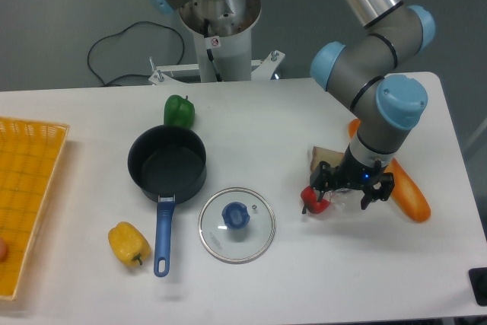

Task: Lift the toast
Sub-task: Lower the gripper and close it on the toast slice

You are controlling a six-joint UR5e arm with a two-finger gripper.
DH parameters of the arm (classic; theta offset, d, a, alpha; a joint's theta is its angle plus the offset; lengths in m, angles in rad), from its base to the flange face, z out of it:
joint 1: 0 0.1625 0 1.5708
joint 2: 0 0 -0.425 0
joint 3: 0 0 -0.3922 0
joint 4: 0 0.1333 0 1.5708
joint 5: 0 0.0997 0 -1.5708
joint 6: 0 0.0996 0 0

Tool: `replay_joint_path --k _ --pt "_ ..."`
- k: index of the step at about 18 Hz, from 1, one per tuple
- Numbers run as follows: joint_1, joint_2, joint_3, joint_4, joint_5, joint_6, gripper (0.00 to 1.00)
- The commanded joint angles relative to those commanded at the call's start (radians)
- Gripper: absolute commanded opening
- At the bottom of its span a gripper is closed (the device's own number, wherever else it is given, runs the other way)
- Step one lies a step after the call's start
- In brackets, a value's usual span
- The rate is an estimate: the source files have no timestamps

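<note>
- Nearest the camera lie the glass lid [237,224] with its blue knob and the yellow pepper [128,243].
- My gripper [347,188] hangs low over the right part of the white table [304,279], its two dark fingers spread apart with nothing clamped between them.
- A small red pepper [314,201] sits just beside my one finger.
- The toast [323,159] lies flat right behind my fingers, a tan slice with a darker crust; only its left corner shows, the rest is hidden under my wrist.
- I cannot tell which way its long axis runs.
- The orange baguette [407,192] lies at a slant to the other side of me.
- Farther back are the dark pan [167,161], then the green pepper [179,111].
</note>
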Motion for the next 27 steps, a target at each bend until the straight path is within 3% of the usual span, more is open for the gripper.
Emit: replay_joint_path --k 2,8,15,25,27 --pt "0.0 0.0 0.0 0.0 0.0 -0.003 0.68" --pt "-0.003 -0.002 -0.009 -0.002 -0.002 -0.005 0.54" --pt "-0.003 0.005 -0.021 -0.003 -0.002 0.008 0.2" --pt "-0.005 0.011 -0.006 -0.012 -0.003 -0.005 0.08" --pt "-0.018 0.021 0.015 -0.04 -0.011 -0.011 0.08"
